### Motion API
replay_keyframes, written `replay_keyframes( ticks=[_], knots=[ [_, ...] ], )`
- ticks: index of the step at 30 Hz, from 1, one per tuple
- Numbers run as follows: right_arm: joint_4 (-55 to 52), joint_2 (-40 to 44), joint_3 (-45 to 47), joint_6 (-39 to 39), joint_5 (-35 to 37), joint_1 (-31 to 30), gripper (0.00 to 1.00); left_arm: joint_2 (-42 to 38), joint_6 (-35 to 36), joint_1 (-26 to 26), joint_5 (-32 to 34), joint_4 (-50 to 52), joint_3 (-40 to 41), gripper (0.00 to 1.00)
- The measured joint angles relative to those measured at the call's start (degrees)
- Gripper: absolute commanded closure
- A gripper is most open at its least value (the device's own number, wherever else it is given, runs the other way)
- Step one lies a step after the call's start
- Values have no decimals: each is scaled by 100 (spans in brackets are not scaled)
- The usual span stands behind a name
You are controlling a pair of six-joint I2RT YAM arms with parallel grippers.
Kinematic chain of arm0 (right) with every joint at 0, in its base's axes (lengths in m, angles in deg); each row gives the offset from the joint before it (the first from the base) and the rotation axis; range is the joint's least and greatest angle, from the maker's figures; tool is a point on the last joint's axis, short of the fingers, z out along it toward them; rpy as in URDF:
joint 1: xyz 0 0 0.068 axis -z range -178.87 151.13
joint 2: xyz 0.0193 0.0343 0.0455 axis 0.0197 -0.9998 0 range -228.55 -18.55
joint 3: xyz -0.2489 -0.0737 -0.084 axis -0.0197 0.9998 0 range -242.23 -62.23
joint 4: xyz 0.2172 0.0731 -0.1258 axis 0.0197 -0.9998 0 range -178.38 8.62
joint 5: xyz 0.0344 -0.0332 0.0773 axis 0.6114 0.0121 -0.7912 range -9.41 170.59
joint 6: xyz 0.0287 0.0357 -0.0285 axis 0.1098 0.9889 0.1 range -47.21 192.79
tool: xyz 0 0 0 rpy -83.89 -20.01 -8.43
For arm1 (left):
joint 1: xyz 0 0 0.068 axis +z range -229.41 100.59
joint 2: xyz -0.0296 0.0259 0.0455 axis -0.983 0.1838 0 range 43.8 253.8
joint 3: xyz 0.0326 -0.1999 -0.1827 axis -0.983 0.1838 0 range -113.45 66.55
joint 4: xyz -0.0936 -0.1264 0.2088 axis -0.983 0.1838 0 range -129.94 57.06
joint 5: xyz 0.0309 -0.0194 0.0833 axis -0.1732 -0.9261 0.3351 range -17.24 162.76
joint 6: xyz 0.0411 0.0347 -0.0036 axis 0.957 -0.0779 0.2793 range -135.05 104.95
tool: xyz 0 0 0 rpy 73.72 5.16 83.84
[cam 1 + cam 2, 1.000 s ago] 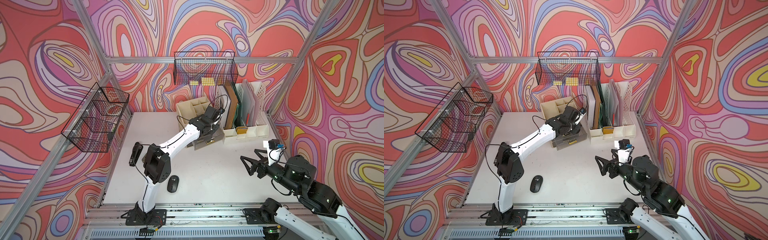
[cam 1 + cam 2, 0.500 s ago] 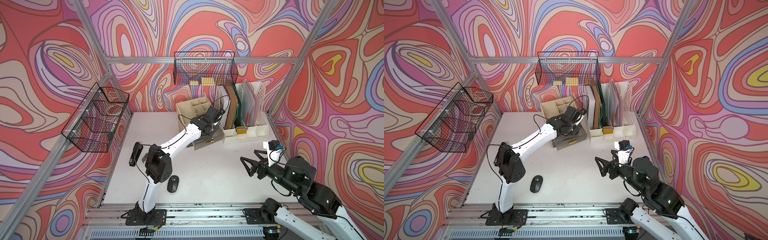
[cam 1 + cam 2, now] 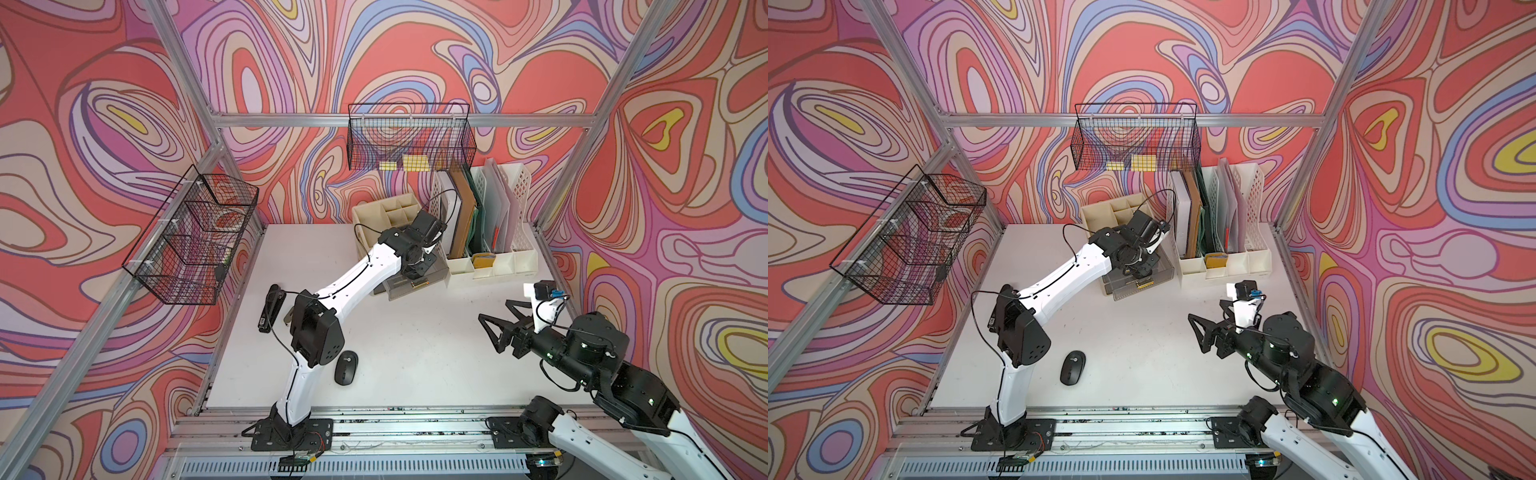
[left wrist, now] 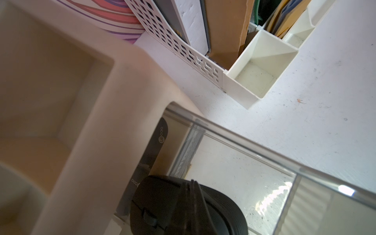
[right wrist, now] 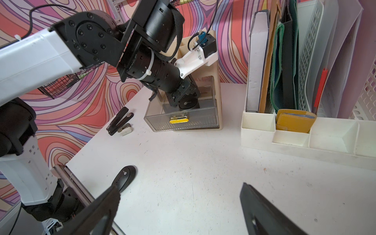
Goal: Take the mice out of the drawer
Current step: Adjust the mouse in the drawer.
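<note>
Three mice showed in our views; two sat in the pulled-out drawer (image 5: 158,120), the lowest of the cream organiser (image 3: 382,212) at the back of the bench (image 3: 415,345); the left gripper (image 5: 180,101) reached down into that drawer with its jaws pressed together over a black wireless mouse (image 4: 158,203); whether it was lifted off the drawer floor we could not tell; a second mouse (image 4: 160,134) lay deeper in, partly under the organiser's body, its white logo showing; the third mouse (image 3: 346,368) (image 3: 1072,368), seen in both top views, lay out on the bench near the front edge, just beside the left arm; the right gripper (image 3: 494,311) hovered above the bench's right side, well apart from the drawer, jaws spread wide and holding nothing; a black stapler (image 5: 119,121) and a small staple remover (image 5: 126,129) lay just beside each other near the left edge; a white file rack (image 3: 521,199) stood just beside the organiser.
</note>
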State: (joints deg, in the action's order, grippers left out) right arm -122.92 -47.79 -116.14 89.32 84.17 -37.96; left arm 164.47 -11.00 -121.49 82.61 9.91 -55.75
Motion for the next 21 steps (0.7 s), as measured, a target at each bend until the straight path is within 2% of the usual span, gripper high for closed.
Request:
replay_keyframes(
  ticks=[9,21],
  knots=[
    [0,37,31,52,-2,0,3,-79,55,0,334,289,-181,100],
    [-4,68,31,52,0,0,3,-568,37,0,402,1088,-15,100]
  ],
)
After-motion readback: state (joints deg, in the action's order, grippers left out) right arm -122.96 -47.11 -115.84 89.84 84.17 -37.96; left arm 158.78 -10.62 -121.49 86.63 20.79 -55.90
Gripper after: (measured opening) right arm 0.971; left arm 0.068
